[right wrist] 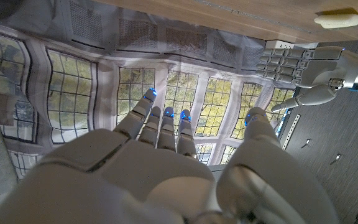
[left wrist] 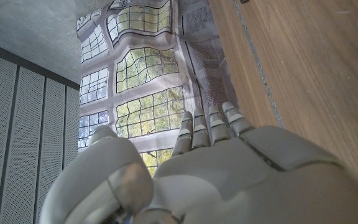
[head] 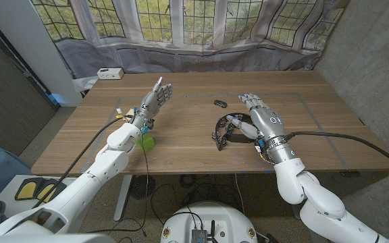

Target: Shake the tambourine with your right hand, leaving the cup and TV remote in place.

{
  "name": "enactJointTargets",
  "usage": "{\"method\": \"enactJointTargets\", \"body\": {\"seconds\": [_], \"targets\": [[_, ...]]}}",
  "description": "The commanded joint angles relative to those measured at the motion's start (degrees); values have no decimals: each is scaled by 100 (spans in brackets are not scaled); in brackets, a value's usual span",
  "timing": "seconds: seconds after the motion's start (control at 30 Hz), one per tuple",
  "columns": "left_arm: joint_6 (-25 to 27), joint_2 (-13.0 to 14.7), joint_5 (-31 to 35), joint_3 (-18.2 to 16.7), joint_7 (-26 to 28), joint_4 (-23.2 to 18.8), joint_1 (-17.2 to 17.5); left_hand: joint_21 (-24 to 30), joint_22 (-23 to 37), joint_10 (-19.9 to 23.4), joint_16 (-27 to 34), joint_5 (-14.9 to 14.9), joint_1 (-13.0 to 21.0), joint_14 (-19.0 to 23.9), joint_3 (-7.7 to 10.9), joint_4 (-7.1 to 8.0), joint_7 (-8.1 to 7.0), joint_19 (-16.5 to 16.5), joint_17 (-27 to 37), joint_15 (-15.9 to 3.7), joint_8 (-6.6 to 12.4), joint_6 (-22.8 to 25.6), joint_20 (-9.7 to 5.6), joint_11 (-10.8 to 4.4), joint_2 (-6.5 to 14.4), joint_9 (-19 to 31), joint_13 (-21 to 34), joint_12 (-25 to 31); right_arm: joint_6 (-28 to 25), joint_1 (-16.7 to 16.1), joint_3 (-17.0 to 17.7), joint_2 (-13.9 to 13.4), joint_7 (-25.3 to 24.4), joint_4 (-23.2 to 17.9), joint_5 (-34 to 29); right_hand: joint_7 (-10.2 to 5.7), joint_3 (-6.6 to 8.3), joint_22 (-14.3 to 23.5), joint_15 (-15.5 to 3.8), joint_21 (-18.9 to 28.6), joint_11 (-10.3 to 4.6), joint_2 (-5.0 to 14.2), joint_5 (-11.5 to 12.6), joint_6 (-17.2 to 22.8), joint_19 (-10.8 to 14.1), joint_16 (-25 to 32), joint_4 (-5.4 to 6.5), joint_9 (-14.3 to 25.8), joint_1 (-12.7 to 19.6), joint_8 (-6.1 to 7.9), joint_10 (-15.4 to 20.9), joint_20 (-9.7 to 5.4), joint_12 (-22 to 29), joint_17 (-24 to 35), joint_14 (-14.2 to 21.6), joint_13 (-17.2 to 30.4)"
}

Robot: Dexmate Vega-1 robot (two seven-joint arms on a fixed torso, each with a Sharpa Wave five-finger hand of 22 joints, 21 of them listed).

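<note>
The wooden table runs wide under both arms, with a draped curtain and leaded windows behind its far edge.

The right hand hovers over the right half of the table with its fingers extended and slightly apart, gripping nothing. It sits directly above the tambourine, a dark ring lying on the wood just beside and partly beneath the palm; whether the thumb touches the rim I cannot tell. In the right wrist view this hand shows its fingers stretched out side by side with the thumb apart.

The left hand is raised over the left half of the table, standing on edge with fingers straight and close together, holding nothing. The left wrist view shows the same hand, fingers pressed side by side.

A small green cup stands on the table below the left wrist, partly hidden by the arm. A small dark object, possibly the TV remote, lies near the right hand's fingertips. A white box rests at the far left corner.
</note>
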Motion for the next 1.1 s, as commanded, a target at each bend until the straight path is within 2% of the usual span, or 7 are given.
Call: {"method": "enactJointTargets", "body": {"seconds": [0.03, 0.37, 0.47, 0.63, 0.83, 1.1], "targets": [[4, 0, -40, -14, -37, 33, -10, -25, 12, 55, 2, 0, 87, 53, 26, -16, -1, 53, 16, 29, -13, 74, 23, -4, 8, 29, 26, -8, -567, 287, -277, -489, 856, -484, -32, -19, 105, 13, 4, 6, -49, 24, 28, 78, 24, 3, -27, 16, 174, 46, 47, 37, 0, -9, 36, 13], [-28, -39, -38, -5, -55, 92, -40, -29, 12, 67, 0, -2, 99, 69, 43, -23, -17, 58, 17, 31, -20, 77, 32, 3, 25, 29, 27, -17, -811, 596, -412, -817, 1740, -711, -61, -79, 258, 8, -26, 45, -144, 26, 49, 101, 123, -8, -93, 19, 546, 48, 24, 2, -17, -33, 71, 12], [-27, -48, -42, -5, -53, 102, -49, -30, 12, 69, -1, -3, 102, 72, 47, -24, -12, 58, 17, 30, -20, 83, 36, -1, 29, 30, 27, -19, -839, 673, -423, -885, 1944, -758, -5, -53, 310, 7, -14, 97, -130, -15, 44, 66, 286, -6, -101, 21, 714, 31, 9, 3, -21, -44, 109, 12], [-12, -58, -49, 2, -59, 131, -60, -33, 13, 75, -3, -4, 107, 76, 54, -27, -15, 58, 17, 26, -21, 88, 34, 19, 35, 30, 27, -22, -1003, 878, -566, -988, 2399, -825, -178, 12, 378, 4, -9, 123, -113, -54, 45, -7, 413, 0, -112, 24, 924, 4, -3, 5, -22, -53, 165, 12], [-8, -65, -48, -5, -36, 147, -60, -35, 13, 86, -3, -6, 114, 87, 64, -31, -18, 60, 17, 24, -21, 99, 40, -2, 42, 30, 28, -25, -1106, 1120, -769, -1074, 2884, -834, -504, -54, 568, -5, -110, 118, -144, -217, 52, -225, 576, -1, -147, 32, 1554, -31, -18, -69, -14, -68, 281, 13], [-16, -61, -30, -18, 9, 122, -52, -35, 13, 97, -5, -8, 119, 93, 72, -35, -17, 66, 17, 21, -23, 105, 52, -4, 48, 30, 28, -28, -1062, 1254, -738, -1140, 3272, -851, -343, -45, 798, -17, -177, 100, -229, -373, 98, -266, 740, -36, -155, 38, 2314, -7, -57, -119, -3, -76, 329, 11]]}}
